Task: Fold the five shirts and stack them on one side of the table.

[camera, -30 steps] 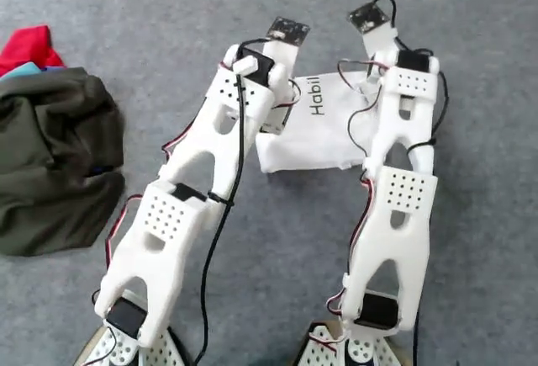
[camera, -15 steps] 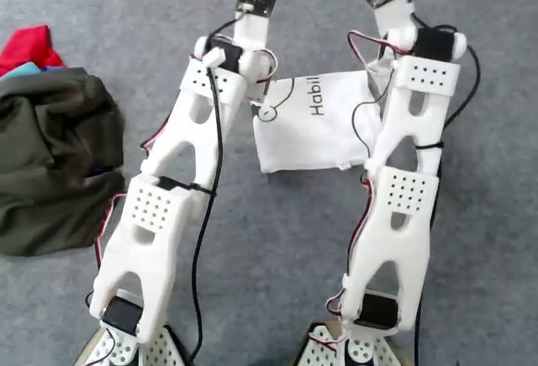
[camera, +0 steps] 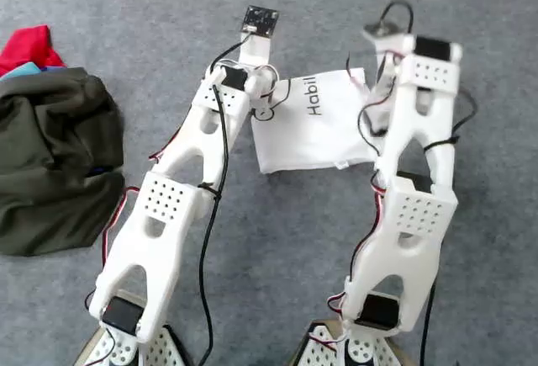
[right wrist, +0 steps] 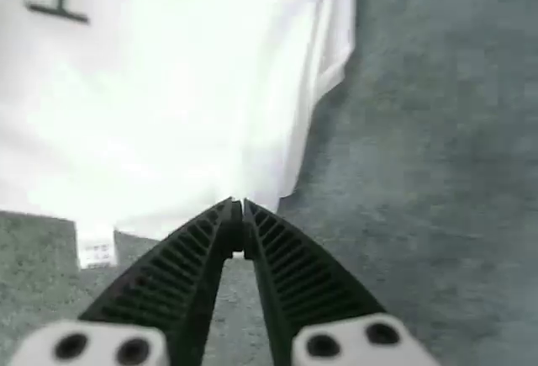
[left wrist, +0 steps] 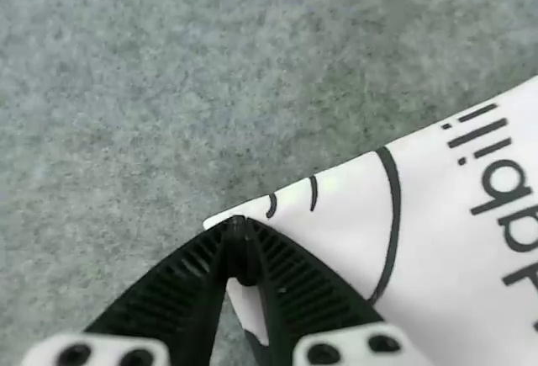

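Shirt (camera: 315,130), folded, lies in the middle of the table (camera: 252,240) between the arms. Left tool (left wrist: 235,231), jaws together, sits at its corner, right tool (right wrist: 237,210) likewise at its edge, probably to slide it aside for stacking.

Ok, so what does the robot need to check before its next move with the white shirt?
1. Left jaws pinching a corner of the white shirt: they are shut right on the corner but empty, not ok.
2. Right jaws holding the shirt's edge: they are shut at the hem, but whether cloth is really pinched, cannot tell.
3. White shirt lying flat on the table: ok.
4. Other shirts folded: not ok. The dark green shirt is a crumpled heap, with a red shirt behind it.
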### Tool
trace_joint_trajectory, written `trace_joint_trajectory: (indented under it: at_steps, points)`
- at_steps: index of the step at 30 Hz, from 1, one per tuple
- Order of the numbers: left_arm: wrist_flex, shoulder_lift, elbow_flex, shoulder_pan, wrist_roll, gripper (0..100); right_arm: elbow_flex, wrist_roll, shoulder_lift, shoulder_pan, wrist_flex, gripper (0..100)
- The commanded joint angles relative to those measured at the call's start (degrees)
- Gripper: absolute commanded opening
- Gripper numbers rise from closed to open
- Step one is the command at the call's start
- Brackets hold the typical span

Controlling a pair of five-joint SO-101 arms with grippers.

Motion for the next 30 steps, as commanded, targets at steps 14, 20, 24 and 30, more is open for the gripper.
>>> trace_joint_trajectory:
  at_steps: [14, 20, 24, 30]
  points:
    - [7.2, -0.4, -17.0, -0.9, -0.5, 3, 5.8, -0.3, -14.1, 1.6, -3.1, 1.5]
    - [18.2, 0.1, -29.6, -1.3, -0.5, 3, 2.4, 0.0, -21.7, 1.6, 6.9, 1.5]
    - [28.8, -1.1, -32.5, -1.4, -0.5, 3, 4.5, -0.5, -25.8, 3.3, 7.9, 1.5]
    - [40.6, -4.7, -31.3, -5.3, -0.6, 3, 20.5, -12.8, -37.8, 3.7, 8.0, 1.5]
